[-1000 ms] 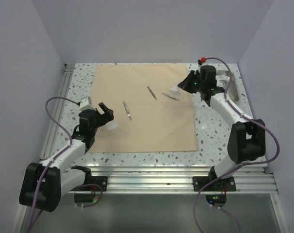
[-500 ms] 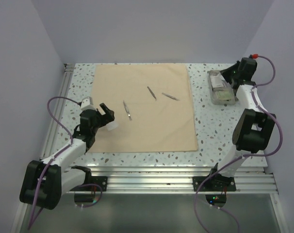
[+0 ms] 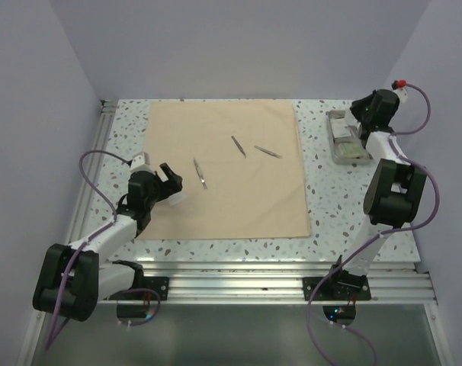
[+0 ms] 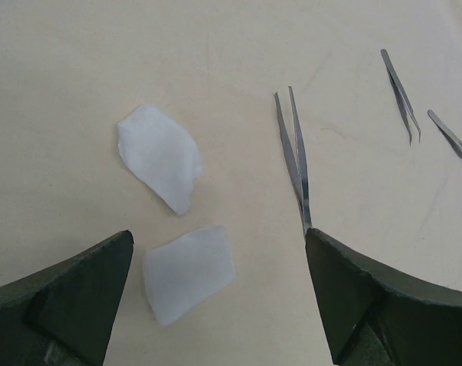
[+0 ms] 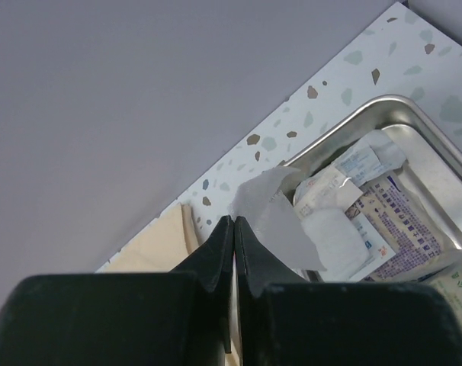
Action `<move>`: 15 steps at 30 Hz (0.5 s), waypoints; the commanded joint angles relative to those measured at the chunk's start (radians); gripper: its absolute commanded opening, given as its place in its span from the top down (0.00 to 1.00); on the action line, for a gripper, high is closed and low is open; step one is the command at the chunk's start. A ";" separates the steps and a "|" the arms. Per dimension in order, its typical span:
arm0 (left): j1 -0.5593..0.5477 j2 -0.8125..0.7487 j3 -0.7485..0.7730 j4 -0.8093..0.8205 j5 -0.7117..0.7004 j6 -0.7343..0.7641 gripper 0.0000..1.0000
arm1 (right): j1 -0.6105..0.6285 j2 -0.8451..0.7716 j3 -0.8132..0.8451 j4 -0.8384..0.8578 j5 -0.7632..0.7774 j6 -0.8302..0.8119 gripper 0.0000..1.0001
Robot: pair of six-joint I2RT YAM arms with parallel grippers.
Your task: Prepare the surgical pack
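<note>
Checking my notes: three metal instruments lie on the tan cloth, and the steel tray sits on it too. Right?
No. The steel tray sits on the speckled table, right of the tan cloth, as the top external view shows. The three metal instruments do lie on the cloth.

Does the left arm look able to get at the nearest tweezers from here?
Probably yes. The left gripper is open low over the cloth, and the tweezers lie bare just ahead of one finger. The two white gauze pads lie apart from them, out of the way.
</note>
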 commanded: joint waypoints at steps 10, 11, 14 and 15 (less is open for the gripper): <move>-0.010 0.042 0.046 0.061 0.050 0.048 0.02 | -0.002 0.077 -0.144 0.399 -0.007 -0.047 1.00; -0.011 0.042 0.046 0.062 0.050 0.051 0.02 | -0.003 0.080 -0.146 0.410 -0.006 -0.049 1.00; -0.020 0.045 0.047 0.062 0.047 0.054 0.02 | -0.009 0.106 -0.115 0.416 -0.010 -0.051 1.00; -0.021 0.043 0.049 0.062 0.046 0.056 0.02 | -0.011 0.124 -0.103 0.416 -0.018 -0.048 1.00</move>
